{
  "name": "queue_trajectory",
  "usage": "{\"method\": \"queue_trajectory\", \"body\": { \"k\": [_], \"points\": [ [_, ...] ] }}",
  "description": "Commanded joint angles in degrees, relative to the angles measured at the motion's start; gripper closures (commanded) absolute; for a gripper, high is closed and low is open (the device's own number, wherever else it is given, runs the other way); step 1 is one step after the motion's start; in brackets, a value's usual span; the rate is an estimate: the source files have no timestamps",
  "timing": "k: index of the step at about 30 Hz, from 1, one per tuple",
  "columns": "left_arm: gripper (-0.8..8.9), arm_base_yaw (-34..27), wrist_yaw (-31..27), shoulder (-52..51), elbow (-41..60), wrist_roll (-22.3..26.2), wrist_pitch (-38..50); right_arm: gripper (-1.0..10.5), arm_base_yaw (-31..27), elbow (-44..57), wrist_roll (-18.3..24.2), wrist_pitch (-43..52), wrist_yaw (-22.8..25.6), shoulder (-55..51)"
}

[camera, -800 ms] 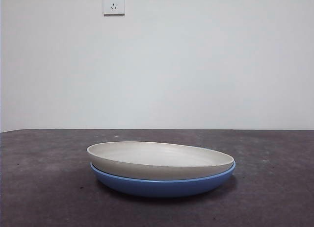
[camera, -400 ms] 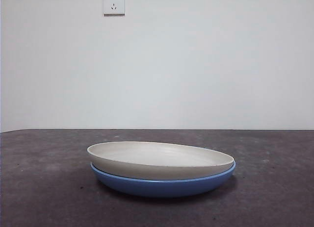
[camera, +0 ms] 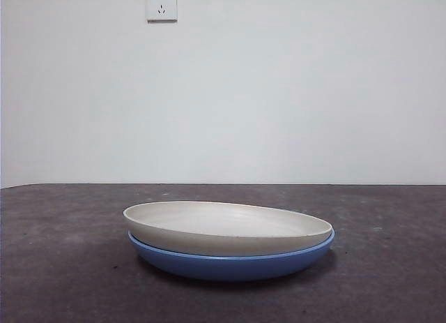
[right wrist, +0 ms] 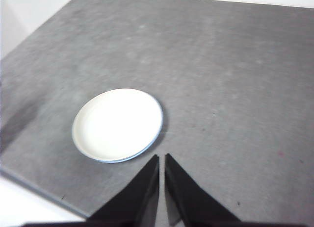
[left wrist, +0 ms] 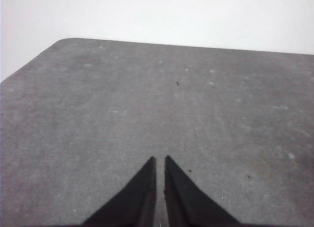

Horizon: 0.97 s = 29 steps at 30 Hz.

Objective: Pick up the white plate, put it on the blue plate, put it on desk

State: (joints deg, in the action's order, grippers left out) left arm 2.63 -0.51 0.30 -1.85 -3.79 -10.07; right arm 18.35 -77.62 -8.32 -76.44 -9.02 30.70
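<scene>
The wide, shallow, round off-white plate with a matte finish point(camera: 226, 227) sits nested inside the glossy medium-blue round plate with a raised rim point(camera: 233, 264), and the pair rests on the broad, dark grey-brown, mottled desk point(camera: 56, 267), in the near middle part of the front view. The white plate lies slightly tilted in the blue one, its left rim riding a little higher than its right, so only a thin blue edge shows beneath it. From the right wrist view the white plate point(right wrist: 117, 124) covers nearly all of the blue plate point(right wrist: 128, 159), whose rim peeks out as a thin crescent. The right end effector point(right wrist: 161, 161) hangs high above the desk point(right wrist: 235, 89), apart from the plates, clenched with its two black jaws nearly touching and nothing between them. The left end effector point(left wrist: 160, 163) is likewise clenched on nothing, over a bare stretch of desk point(left wrist: 147, 99) with no plate in its view. Judging by this, the stacking step looks done: the white plate is on the blue plate, and both stand on the desk. Little appears left beyond the arms resting clear.
</scene>
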Motion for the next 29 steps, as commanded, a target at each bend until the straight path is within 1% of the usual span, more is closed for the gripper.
{"method": "queue_trajectory", "body": {
  "k": [1, 3, 5, 7, 10, 12, 13, 16, 20, 23, 25, 29],
  "points": [
    [7.86, -0.11, -0.17, -0.11, 1.18, -0.13, 0.85, 9.3, -4.55, 2.82, 2.86, 0.94, -0.09, -0.74],
    [7.86, -0.11, -0.15, -0.11, 1.18, -0.13, 0.85, 9.3, -8.39, 8.66, 5.81, 8.57, 0.52, -2.86],
    [7.86, -0.11, -0.17, -0.11, 1.18, -0.13, 0.85, 9.3, -11.82, 17.38, 7.87, 19.85, 0.46, -6.38],
    [7.86, -0.11, -0.17, -0.11, 1.18, -0.13, 0.87, 9.3, -14.75, 28.26, 8.13, 33.31, 0.31, -10.43],
    [7.86, -0.11, -0.15, -0.11, 1.18, -0.13, 0.87, 9.3, -17.44, 43.54, 7.87, 50.77, 0.13, -15.82],
    [7.86, -0.11, -0.15, -0.11, 1.18, -0.13, 0.87, 9.3, -18.27, 52.02, 8.37, 59.63, 0.59, -18.86],
    [7.86, -0.11, -0.17, -0.11, 1.18, -0.13, 0.87, 9.3, -18.51, 56.02, 8.9, 63.43, 1.77, -20.24],
    [7.86, -0.11, -0.15, -0.11, 1.18, -0.13, 0.87, 9.3, -18.53, 64.72, 10.03, 69.2, 7.04, -23.65],
    [7.86, -0.11, -0.15, -0.11, 1.18, -0.13, 0.87, 9.3, -18.49, 72.28, 10.32, 71.19, 12.96, -27.65],
    [7.86, -0.11, -0.17, -0.11, 1.18, -0.13, 0.87, 9.3, -18.47, 75.36, 10.32, 70.38, 12.81, -29.9],
    [7.86, -0.11, -0.15, -0.11, 1.18, -0.13, 0.87, 9.3, -18.49, 76.76, 10.23, 70.38, 11.37, -30.49],
    [7.86, -0.11, -0.15, -0.11, 1.18, -0.13, 0.9, 9.3, -18.47, 77.02, 10.27, 68.59, 10.97, -30.49]
  ]
}}
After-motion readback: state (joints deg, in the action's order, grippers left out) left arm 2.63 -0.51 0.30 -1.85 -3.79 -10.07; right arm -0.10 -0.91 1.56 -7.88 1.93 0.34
